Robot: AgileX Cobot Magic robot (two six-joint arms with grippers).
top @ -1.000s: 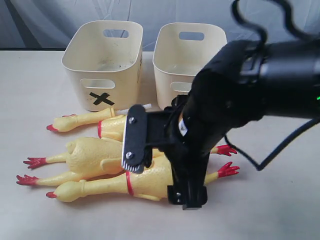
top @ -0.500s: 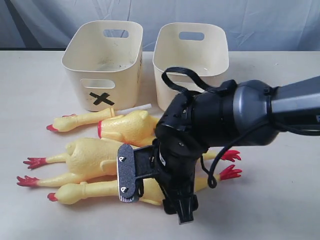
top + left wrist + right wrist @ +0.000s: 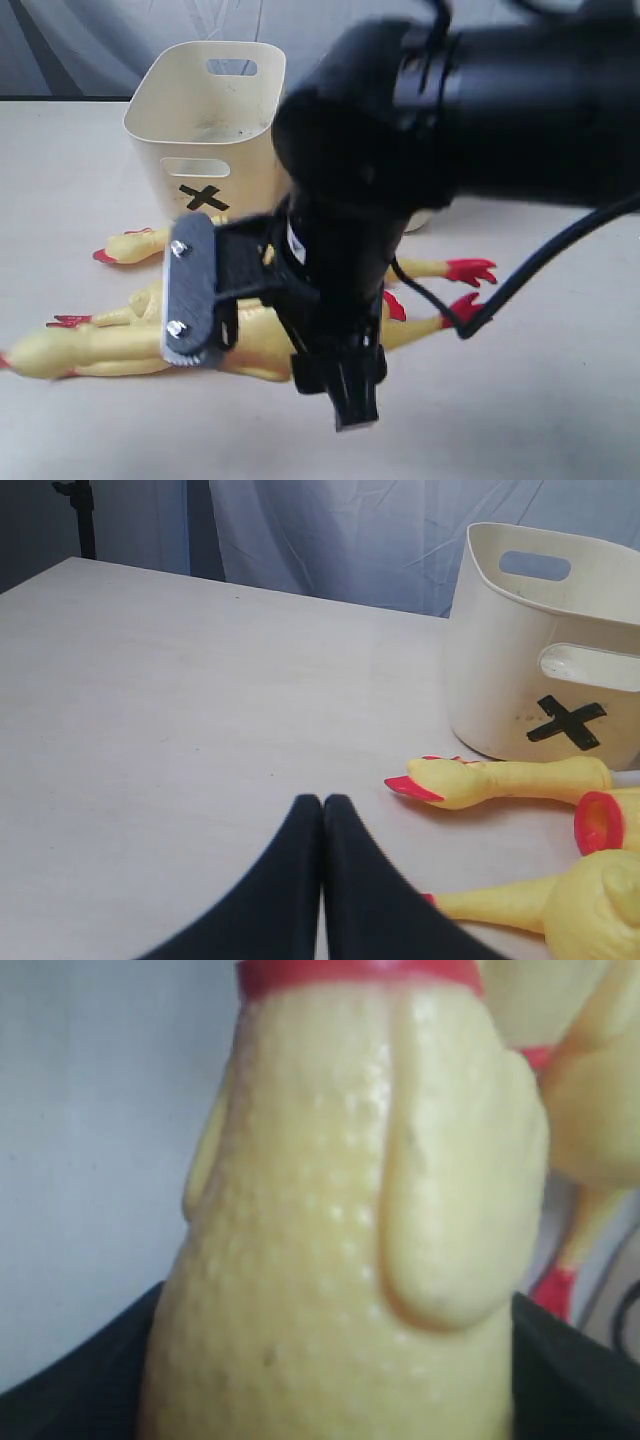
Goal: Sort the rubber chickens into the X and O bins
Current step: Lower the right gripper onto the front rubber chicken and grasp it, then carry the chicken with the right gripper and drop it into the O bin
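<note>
**Change.** The right end effector (image 3: 270, 360) is now clenched across the body of the nearest rubber chicken (image 3: 100, 350). The right wrist view shows the bumpy torso wedged between both dark fingers. Half a second ago this chicken lay flat with its head well inside the frame. Its head has now slid toward 9 o'clock, to the frame edge, and its neck is blurred with motion. My reading is that the pick has begun and the bird is coming off the counter (image 3: 560, 400). It has not yet been sorted.

The left end effector (image 3: 322, 805) is closed on nothing and sits well above bare counter. The X bin (image 3: 245, 160) lies toward its 2 o'clock.

**Count.**
- Rubber chickens: three.
  - One is held.
  - A second (image 3: 150, 300) lies just behind it, with a red foot pointing to 9 o'clock.
  - A third (image 3: 135, 243) lies at the foot of the X bin.
- Bins: one is countable, the X bin, at 11 o'clock from the right end effector. It appears to hold no chicken.
- The O bin, visible earlier, is now hidden behind the right arm (image 3: 470, 110).
</note>
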